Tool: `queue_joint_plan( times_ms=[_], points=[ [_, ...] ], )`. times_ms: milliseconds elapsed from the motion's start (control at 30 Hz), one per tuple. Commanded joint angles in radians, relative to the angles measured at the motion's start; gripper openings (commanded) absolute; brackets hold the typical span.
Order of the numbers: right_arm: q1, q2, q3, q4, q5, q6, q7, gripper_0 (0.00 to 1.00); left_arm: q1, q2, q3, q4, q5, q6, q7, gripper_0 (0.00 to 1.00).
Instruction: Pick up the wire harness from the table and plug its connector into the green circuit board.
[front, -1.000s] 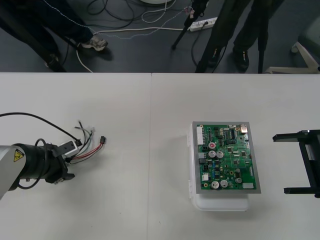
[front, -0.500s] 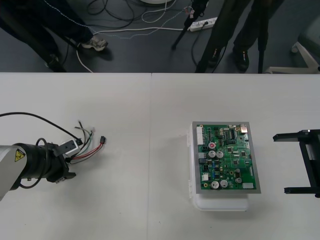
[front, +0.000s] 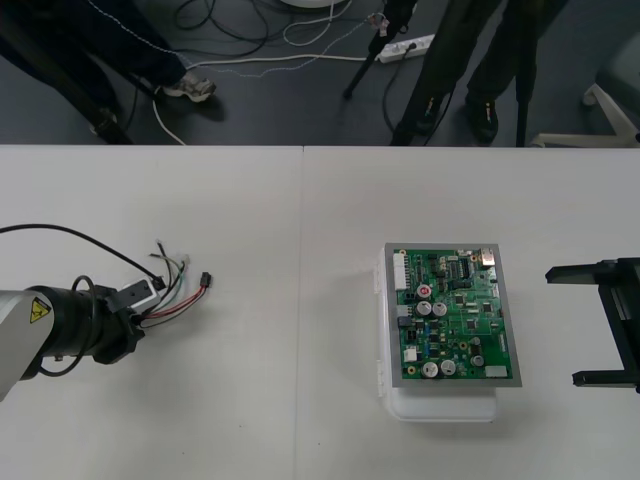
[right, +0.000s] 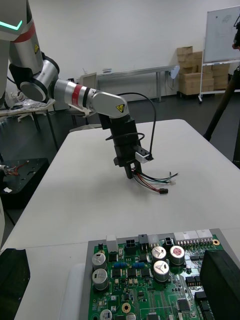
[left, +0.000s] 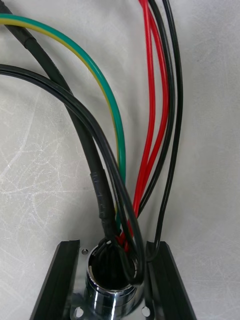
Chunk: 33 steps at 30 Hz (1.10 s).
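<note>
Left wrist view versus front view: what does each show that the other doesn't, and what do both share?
Left wrist view: the round metal socket held between the left gripper's black fingers, the wire harness's red, green and black wires rising from it. Front view: the green circuit board on its white base, the right gripper open at the right side, and the small black plug resting on the table, apart from the board. Both: the harness wires at the left gripper, on the light table.
</note>
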Motion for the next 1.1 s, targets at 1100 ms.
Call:
queue_joint_plan(
  times_ms=[1100],
  points=[
    [0.015,-0.039,-0.001,-0.020,-0.018,-0.010,0.082,1.00,-0.017,0.113,-0.013,-0.036,0.311,0.046,-0.126,0.00]
  ],
)
